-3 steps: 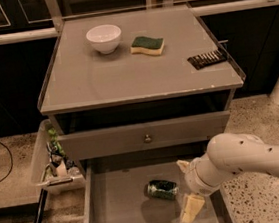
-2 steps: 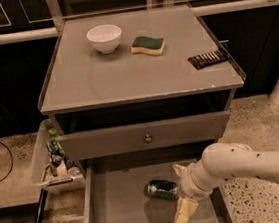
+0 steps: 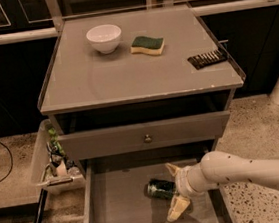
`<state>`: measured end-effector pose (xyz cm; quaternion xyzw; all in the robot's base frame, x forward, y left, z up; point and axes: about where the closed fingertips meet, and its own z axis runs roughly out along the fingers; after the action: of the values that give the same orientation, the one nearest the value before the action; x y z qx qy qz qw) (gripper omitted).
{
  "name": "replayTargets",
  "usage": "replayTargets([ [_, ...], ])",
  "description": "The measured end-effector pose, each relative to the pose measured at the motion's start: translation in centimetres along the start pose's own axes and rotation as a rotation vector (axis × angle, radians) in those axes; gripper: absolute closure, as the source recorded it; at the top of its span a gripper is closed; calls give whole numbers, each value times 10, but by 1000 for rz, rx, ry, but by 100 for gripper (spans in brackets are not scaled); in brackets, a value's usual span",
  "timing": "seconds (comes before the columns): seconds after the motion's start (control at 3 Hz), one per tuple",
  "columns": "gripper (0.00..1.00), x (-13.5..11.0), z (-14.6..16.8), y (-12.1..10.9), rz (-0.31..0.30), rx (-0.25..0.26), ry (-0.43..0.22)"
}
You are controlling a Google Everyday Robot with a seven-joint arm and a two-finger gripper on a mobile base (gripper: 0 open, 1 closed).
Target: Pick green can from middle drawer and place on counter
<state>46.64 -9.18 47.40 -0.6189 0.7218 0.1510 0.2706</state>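
Note:
The green can (image 3: 160, 188) lies on its side on the floor of the open middle drawer (image 3: 121, 213), right of centre. My gripper (image 3: 174, 190) comes in from the right on a white arm. Its two pale fingers are spread, one behind the can's right end and one in front of it. The fingers (image 3: 177, 209) straddle the can's end without closing on it. The grey counter (image 3: 134, 68) is the cabinet top above.
On the counter stand a white bowl (image 3: 104, 38), a green-and-yellow sponge (image 3: 147, 45) and a dark ridged item (image 3: 207, 58) near the right rim. A closed drawer front with a knob (image 3: 147, 138) overhangs the open drawer. A white bin (image 3: 53, 161) of items hangs at the left.
The arm has moved left across the drawer, bringing the open fingers from beside the can to around its right end. The can has not moved.

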Motion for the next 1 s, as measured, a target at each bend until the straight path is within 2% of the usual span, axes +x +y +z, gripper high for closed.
replayTargets([
  [0.33, 0, 11, 21, -16, -10, 18, -68],
  [0.67, 0, 21, 39, -28, -27, 32, -85],
  [1.0, 0, 31, 58, -34, -30, 35, -71],
])
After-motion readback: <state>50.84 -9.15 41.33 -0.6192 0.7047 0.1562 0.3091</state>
